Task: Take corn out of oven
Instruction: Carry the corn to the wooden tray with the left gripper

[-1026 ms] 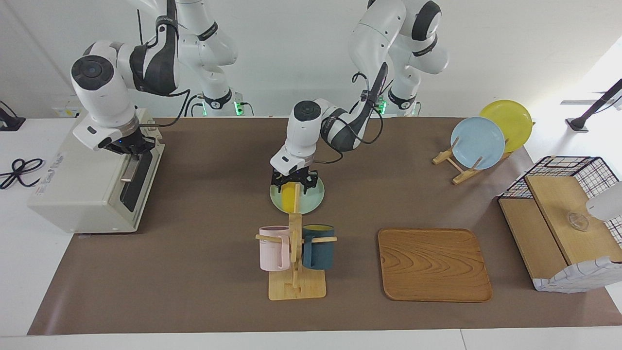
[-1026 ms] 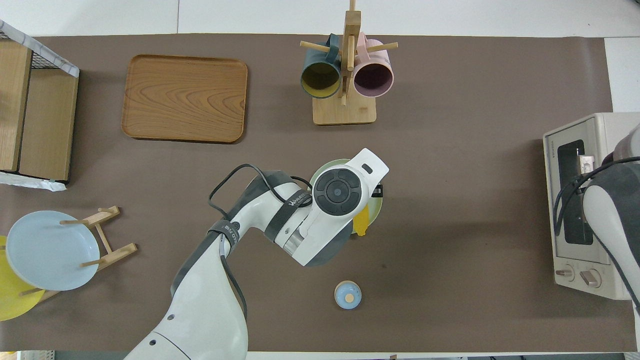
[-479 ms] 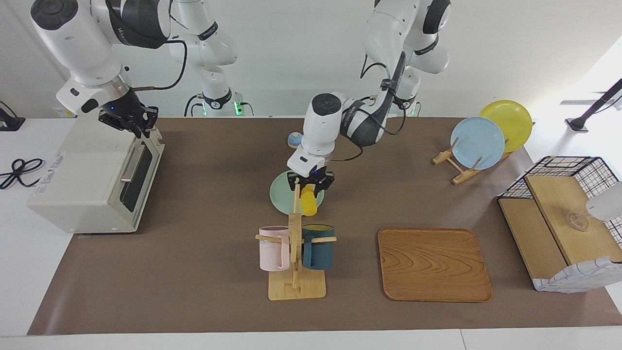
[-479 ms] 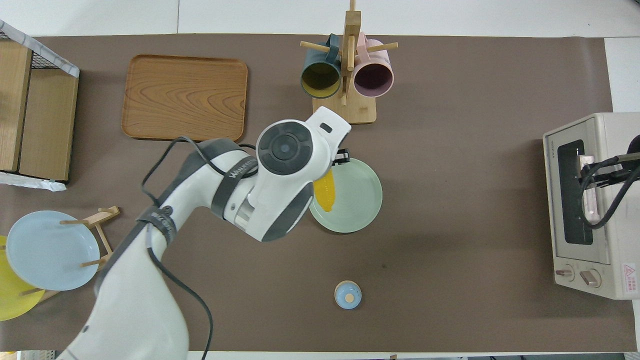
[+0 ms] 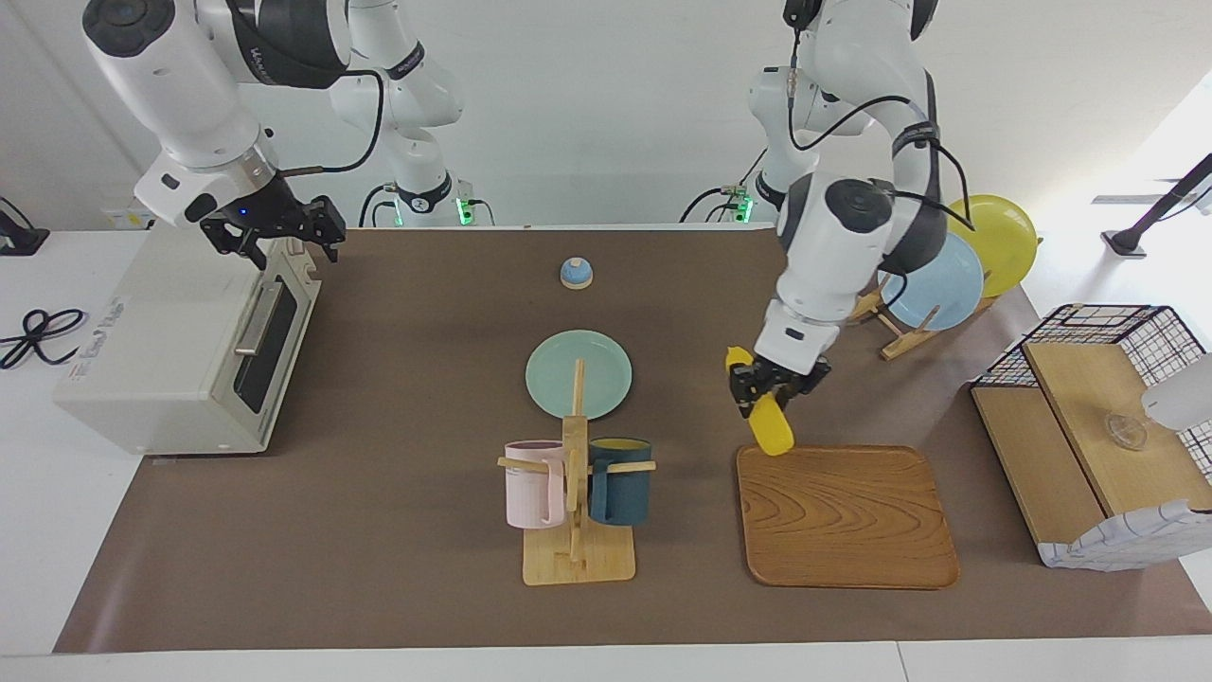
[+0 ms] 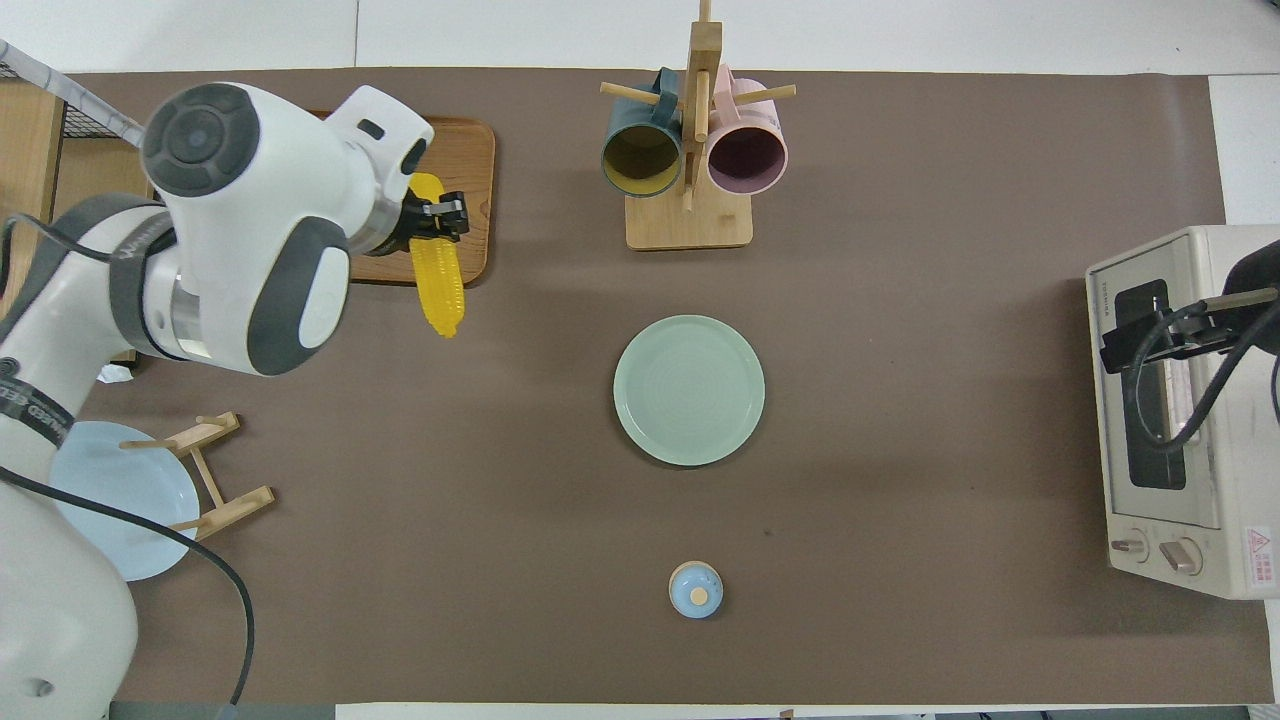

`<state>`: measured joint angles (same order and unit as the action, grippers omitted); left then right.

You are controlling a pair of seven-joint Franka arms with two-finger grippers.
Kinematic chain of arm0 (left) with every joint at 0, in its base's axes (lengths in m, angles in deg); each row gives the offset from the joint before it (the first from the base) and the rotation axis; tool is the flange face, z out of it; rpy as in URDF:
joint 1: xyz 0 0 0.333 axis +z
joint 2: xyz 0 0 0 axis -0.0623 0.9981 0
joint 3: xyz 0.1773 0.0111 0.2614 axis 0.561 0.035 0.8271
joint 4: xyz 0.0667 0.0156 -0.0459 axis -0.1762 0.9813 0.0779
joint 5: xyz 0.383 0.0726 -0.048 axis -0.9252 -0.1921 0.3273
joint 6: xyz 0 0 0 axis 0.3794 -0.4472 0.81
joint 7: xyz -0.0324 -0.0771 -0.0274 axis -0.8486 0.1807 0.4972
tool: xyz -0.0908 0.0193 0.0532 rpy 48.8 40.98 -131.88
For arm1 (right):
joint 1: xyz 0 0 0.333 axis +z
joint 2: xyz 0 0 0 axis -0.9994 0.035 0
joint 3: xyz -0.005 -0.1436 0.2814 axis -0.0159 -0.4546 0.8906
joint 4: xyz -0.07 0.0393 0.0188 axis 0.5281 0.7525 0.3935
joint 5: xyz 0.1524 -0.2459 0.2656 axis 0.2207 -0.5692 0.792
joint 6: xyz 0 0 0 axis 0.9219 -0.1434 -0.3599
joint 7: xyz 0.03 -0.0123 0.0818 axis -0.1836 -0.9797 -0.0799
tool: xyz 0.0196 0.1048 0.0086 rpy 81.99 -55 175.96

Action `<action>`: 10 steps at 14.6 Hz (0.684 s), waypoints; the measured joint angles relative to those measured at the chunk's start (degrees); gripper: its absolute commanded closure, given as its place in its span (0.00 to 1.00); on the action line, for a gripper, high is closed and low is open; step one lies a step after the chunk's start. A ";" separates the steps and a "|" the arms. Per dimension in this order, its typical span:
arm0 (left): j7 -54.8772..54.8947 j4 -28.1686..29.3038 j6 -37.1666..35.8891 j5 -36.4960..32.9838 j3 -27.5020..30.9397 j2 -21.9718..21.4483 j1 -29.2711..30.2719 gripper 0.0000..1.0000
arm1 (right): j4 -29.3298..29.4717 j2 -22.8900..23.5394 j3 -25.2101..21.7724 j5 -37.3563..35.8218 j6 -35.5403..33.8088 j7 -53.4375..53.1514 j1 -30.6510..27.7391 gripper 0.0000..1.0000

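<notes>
Corn, a bright yellow tapered cob (image 5: 763, 417) with a bumpy kernel skin, hangs clamped in the left gripper (image 5: 770, 385), tilted, its lower tip over the robot-side edge of the rounded brown wooden tray (image 5: 847, 516) at the left arm's end of the table. It is well clear of the boxy cream-white toaster oven (image 5: 151, 355), which stands at the right arm's end with its dark glass door closed.

Going from near the robots outward: the right gripper (image 5: 280, 234) hovers with its fingers apart over the oven's top front edge, just above the door; a careless drop there could knock the door or handle. With the corn, the grip looks to sit toward the upper half, so the cob could swing or slip, and if released now it may strike the tray's rim and roll off onto the brown mat.

The facing view shows the cob's height above the tray; the overhead view shows the kernel rows and the oven's two knobs
</notes>
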<state>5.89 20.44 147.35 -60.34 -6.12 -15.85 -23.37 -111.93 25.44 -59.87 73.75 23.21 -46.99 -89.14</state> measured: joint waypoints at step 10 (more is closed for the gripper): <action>12.41 -23.12 5.12 0.09 -1.52 25.53 9.74 1.00 | 1.97 1.20 -0.30 0.01 -0.60 -3.07 1.04 0.00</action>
<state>18.30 -2.68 152.47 -60.25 -7.64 9.68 -13.62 -109.96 26.65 -60.17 73.75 22.61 -50.06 -88.10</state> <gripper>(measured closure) 0.493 0.000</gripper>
